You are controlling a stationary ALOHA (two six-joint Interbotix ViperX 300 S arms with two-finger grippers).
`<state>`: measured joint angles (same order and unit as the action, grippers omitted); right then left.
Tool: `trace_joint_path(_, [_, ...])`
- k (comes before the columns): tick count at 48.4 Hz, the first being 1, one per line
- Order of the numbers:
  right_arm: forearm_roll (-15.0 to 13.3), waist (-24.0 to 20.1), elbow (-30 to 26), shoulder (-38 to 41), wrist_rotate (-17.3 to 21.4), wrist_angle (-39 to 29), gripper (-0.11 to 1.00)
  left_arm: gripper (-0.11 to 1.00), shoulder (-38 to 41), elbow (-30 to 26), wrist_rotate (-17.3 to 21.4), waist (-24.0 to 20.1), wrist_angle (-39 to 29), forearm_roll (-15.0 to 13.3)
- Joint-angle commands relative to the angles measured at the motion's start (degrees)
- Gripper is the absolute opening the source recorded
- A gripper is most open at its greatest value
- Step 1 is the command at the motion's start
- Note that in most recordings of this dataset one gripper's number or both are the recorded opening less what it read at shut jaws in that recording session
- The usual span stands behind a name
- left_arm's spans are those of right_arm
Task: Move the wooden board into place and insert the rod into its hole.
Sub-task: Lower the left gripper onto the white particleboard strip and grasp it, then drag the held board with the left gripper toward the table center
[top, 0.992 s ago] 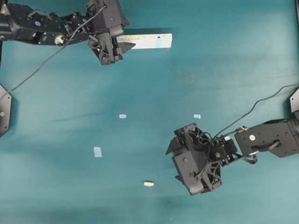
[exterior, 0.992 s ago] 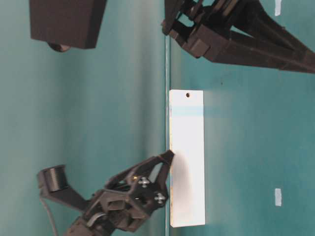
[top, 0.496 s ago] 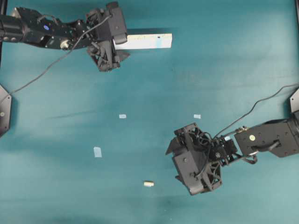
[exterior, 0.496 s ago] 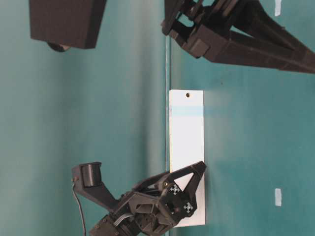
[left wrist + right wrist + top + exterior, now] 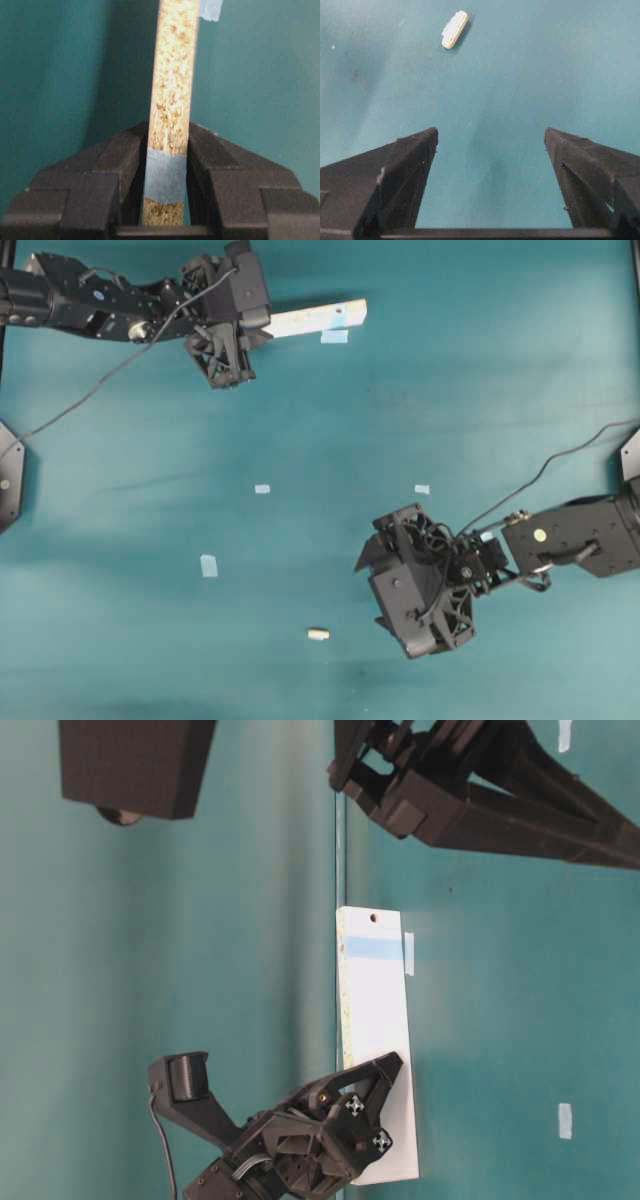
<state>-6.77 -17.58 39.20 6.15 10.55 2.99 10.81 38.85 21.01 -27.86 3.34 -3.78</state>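
**Board clamped at its end by the left gripper**

The wooden board [image 5: 315,317] is seen at the top of the overhead view, lying slightly askew on the teal table [image 5: 480,390]. The hole [image 5: 340,311] is found near its free right end, beside a pale blue band across the face. A strip of blue tape [image 5: 334,336] lies on the table just beside that end. In the left wrist view the board's speckled edge is pressed between the two fingers [image 5: 117,160] of the left gripper [image 5: 166,170], which is closed on the board's other end. The rod [image 5: 318,634] lies on the table, well apart from the board. The right gripper [image 5: 490,145] is held near the rod with its jaws spread wide and nothing between them. Three small tape squares [image 5: 262,489] are scattered mid-table.
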Motion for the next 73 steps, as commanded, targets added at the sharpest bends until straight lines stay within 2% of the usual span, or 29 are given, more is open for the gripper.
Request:
trace_joint_path(1, [-0.1,-0.2,-0.8,-0.9,0.1,0.4,0.94,0.21,-0.9,-0.6,0.3,-0.2,0.6,0.1])
trace_joint_path(16, [-0.1,-0.2,-0.9,-0.9,0.0,0.4,0.94,0.21,-2.8,-1.1,-0.4,0.9,-0.5,0.0])
trace_joint_path(27, [-0.1,-0.2,-1.0,-1.0,0.1,0.4,0.94,0.21,-6.8,-1.9,-1.9,4.4,-4.1,-0.1])
trace_joint_path(46, [-0.1,-0.2,-1.1,-1.0,0.1,0.4,0.94,0.21,-6.8,-3.3,-12.5,13.2,-3.9,-0.1])
trace_joint_path(62, [-0.1,-0.2,-1.1,-0.9,0.0,0.4,0.94,0.21,-4.3,-4.7,-18.6,20.0,-0.2,-0.1])
trace_joint_path(73, [-0.1,-0.2,-1.2,-1.0,0.1,0.4,0.94,0.21,-3.2,-4.9,-22.9,22.1,1.8,-0.1])
